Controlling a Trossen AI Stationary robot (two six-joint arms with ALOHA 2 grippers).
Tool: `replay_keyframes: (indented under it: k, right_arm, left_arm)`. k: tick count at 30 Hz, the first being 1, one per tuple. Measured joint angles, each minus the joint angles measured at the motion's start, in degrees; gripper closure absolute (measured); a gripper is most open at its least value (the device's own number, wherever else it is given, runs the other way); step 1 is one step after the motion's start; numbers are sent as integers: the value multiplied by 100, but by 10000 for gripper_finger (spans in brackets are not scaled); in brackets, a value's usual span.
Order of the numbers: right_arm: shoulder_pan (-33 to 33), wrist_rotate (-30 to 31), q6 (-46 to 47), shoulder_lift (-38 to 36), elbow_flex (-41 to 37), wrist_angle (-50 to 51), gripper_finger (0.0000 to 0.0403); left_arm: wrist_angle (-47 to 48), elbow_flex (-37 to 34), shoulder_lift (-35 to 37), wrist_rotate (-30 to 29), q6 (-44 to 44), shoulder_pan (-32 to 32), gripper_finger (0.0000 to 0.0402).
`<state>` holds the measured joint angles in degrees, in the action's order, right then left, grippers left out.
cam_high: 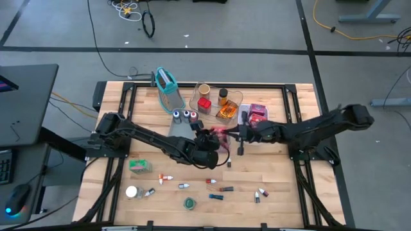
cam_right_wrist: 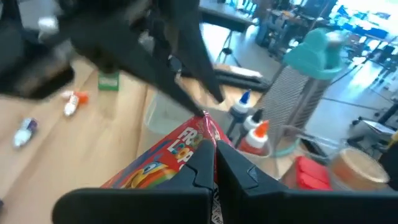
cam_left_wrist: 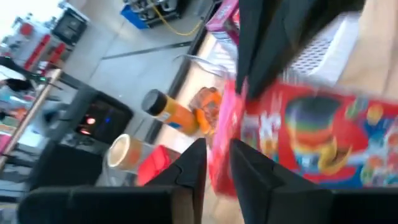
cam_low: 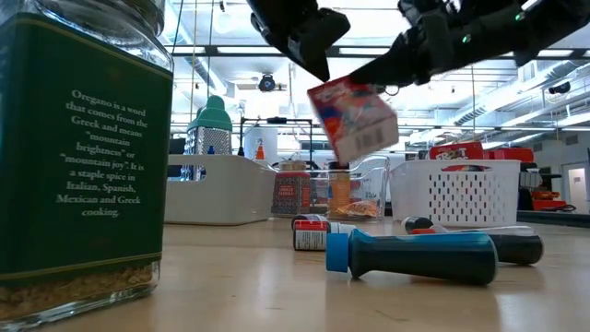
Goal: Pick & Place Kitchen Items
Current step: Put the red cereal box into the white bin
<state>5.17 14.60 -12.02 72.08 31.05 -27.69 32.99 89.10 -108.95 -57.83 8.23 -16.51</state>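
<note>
Cereal box (cam_low: 353, 118), small and red with a rainbow print, hangs tilted in the air above the middle of the wooden table (cam_high: 276, 176), between the two grippers. The right gripper (cam_right_wrist: 214, 158) has its jaws pressed together on an edge of the box, pinching the thin cardboard. The left gripper (cam_left_wrist: 216, 163) sits just beside the box's other edge with its fingers (cam_left_wrist: 193, 165) slightly apart; the box edge lies between them, but I cannot tell whether they are gripping it or have let go.

From above, both arms meet near the table's centre, the left reaching in from the left side and the right from the right side.

Behind the box stand a grey tray (cam_high: 181, 127) holding small capped bottles (cam_high: 186, 115), a clear tray (cam_high: 232, 102) with an amber jar (cam_high: 223, 97) and a red packet (cam_high: 205, 104), and a white basket (cam_low: 461, 192). Toward the near edge lie a green packet (cam_high: 139, 167), a round white lid (cam_high: 131, 191), a green lid (cam_high: 189, 203) and several tiny vials (cam_high: 219, 189), well apart from the grippers.
</note>
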Motion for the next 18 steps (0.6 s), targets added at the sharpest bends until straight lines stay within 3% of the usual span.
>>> replay_keyframes:
  k: [8,12,18]
  right_arm:
    - [52,1031,78,-1499,0,1469,396]
    - [143,1572,103,-2366,4,2458,395]
    - [397,1687,106,-3132,8,3825,397]
  left_arm:
    - [119,-13,150,121,92,-103,290]
    - [436,-13,735,310,328,-138,296]
    - [1315,-20,1624,-144,1170,-138,316]
